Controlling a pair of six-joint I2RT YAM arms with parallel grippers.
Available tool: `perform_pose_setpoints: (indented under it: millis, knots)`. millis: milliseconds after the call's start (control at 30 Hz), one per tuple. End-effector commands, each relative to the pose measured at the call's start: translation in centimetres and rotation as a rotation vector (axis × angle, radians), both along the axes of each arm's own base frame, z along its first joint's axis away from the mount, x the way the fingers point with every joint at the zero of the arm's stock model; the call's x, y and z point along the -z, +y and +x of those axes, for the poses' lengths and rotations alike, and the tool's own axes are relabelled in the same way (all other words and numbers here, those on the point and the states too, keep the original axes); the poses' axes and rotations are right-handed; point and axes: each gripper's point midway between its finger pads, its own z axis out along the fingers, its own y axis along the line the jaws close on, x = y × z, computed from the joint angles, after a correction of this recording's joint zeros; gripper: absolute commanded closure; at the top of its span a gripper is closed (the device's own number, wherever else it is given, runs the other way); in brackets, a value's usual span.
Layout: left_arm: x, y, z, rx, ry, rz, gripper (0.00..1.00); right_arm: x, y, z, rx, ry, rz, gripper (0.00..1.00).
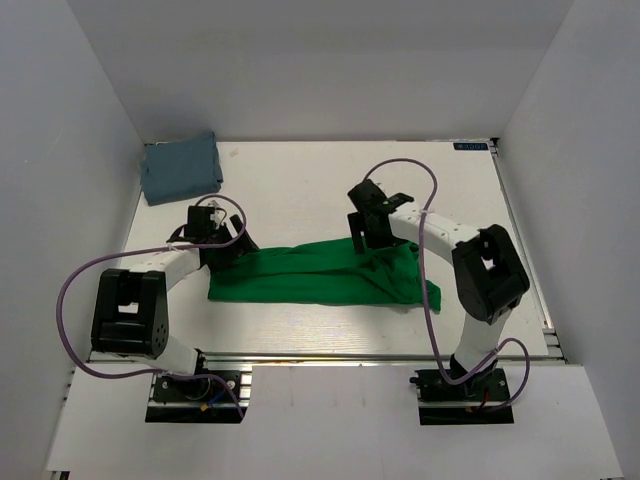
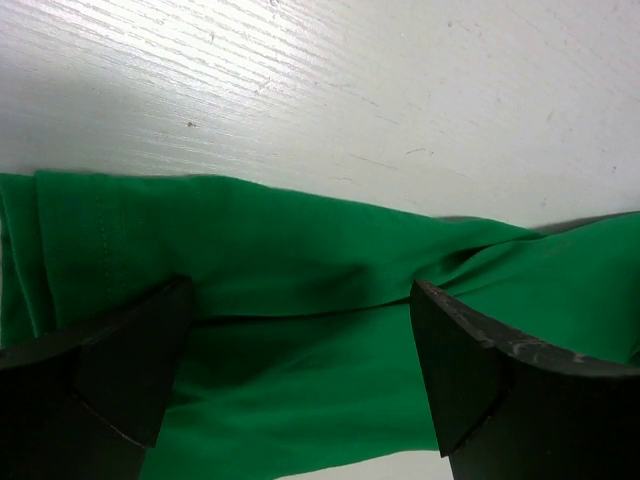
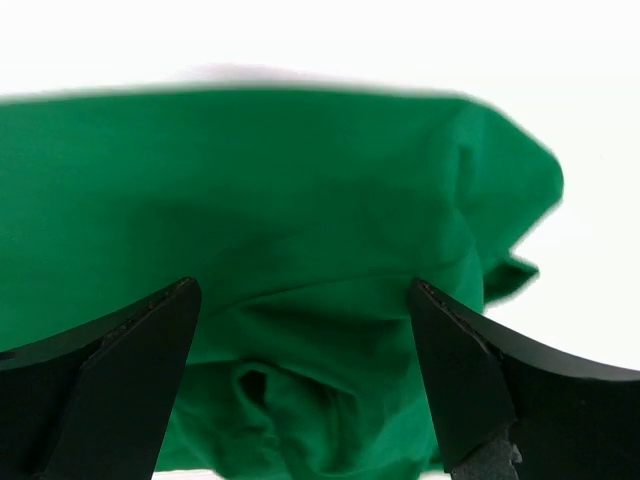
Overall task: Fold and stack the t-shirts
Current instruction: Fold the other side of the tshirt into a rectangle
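Jaws spread wide, pinching nothing.
The green t-shirt (image 1: 300, 285) lies right beneath the left gripper (image 2: 300, 290) and the right gripper (image 3: 305, 285).

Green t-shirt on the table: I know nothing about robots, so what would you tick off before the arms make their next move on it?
1. Left tool open: ok, its jaws stand wide over the left end of the bright green cloth t-shirt.
2. Right tool open: ok, its jaws stand wide over the bunched right end.
3. Nothing held in either tool: ok.
4. Tools touching the cloth: cannot tell.
5. Green shirt lying flat and tidy: not ok, it is a long band with a rumpled right end.
6. Shirts stacked: not ok, the slate grey-blue cloth t-shirt lies folded apart in the far left corner.
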Motion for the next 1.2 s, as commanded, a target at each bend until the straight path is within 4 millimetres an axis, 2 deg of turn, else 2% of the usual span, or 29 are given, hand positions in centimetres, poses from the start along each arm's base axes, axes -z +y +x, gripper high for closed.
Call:
perform_pose_setpoints:
  millis: [0, 167, 333, 400, 467, 500, 533, 567, 667, 700, 733, 800, 833, 933, 1033, 1067, 1133, 1167]
  knots:
    - [1.3, 0.5, -2.1, 0.001, 0.058, 0.031, 0.00, -0.8, -2.5, -0.8, 0.101, -0.019, -0.146, 0.10]
    - [1.7, 1.3, -2.4, -0.024, 0.077, 0.071, 0.00, -0.3, -4.7, -3.5, 0.150, 0.016, -0.209, 0.10]
    - [2.0, 1.4, -3.0, -0.024, 0.086, 0.072, 0.00, -1.1, -6.5, -6.5, 0.221, 0.018, -0.204, 0.10]
    - [2.0, 1.4, -3.0, -0.024, 0.086, 0.072, 0.00, -0.9, -7.1, -8.4, 0.224, 0.043, -0.178, 0.10]
    - [2.1, 1.5, -2.9, -0.029, 0.085, 0.079, 0.00, -1.1, -6.8, -9.8, 0.231, 0.063, -0.118, 0.10]
    - [2.1, 1.5, -2.9, -0.029, 0.085, 0.079, 0.00, -0.7, -7.3, -11.2, 0.238, 0.085, -0.097, 0.10]
    - [2.1, 1.5, -2.9, -0.029, 0.085, 0.079, 0.00, -1.2, -7.3, -11.6, 0.247, 0.071, -0.066, 0.10]
    - [2.0, 1.5, -2.7, -0.029, 0.076, 0.078, 0.00, -0.1, -7.7, -13.1, 0.243, 0.117, -0.060, 0.10]
    - [2.3, 1.5, -2.8, -0.029, 0.085, 0.079, 0.00, -0.6, -7.5, -14.2, 0.230, 0.098, 0.027, 0.10]
    - [2.3, 1.8, -2.8, -0.038, 0.086, 0.079, 0.00, -0.9, -6.3, -15.1, 0.194, 0.127, 0.113, 0.10]
    - [2.4, 1.8, -3.0, -0.038, 0.096, 0.080, 0.00, -0.1, -5.7, -15.4, 0.163, 0.132, 0.151, 0.10]
    - [2.7, 2.0, -3.1, -0.042, 0.105, 0.088, 0.00, -1.0, -3.7, -16.8, 0.029, 0.167, 0.280, 0.10]
    - [2.7, 2.0, -3.1, -0.042, 0.105, 0.088, 0.00, -0.5, -3.3, -17.2, -0.006, 0.171, 0.308, 0.10]
    - [2.7, 2.0, -3.1, -0.042, 0.105, 0.088, 0.00, -2.3, -1.8, -17.1, -0.120, 0.123, 0.403, 0.10]
    - [2.7, 2.0, -3.1, -0.042, 0.105, 0.088, 0.00, -4.8, -0.7, -15.1, -0.204, -0.013, 0.445, 0.10]
    - [2.6, 1.8, -3.1, -0.037, 0.106, 0.081, 0.00, -6.0, 0.3, -13.8, -0.227, -0.077, 0.477, 0.11]
    - [2.3, 1.8, -2.8, -0.038, 0.096, 0.080, 0.00, -6.2, 1.0, -12.9, -0.263, -0.086, 0.479, 0.14]
    - [2.2, 1.8, -2.7, -0.038, 0.099, 0.080, 0.00, -7.2, 1.7, -12.3, -0.266, -0.108, 0.496, 0.18]
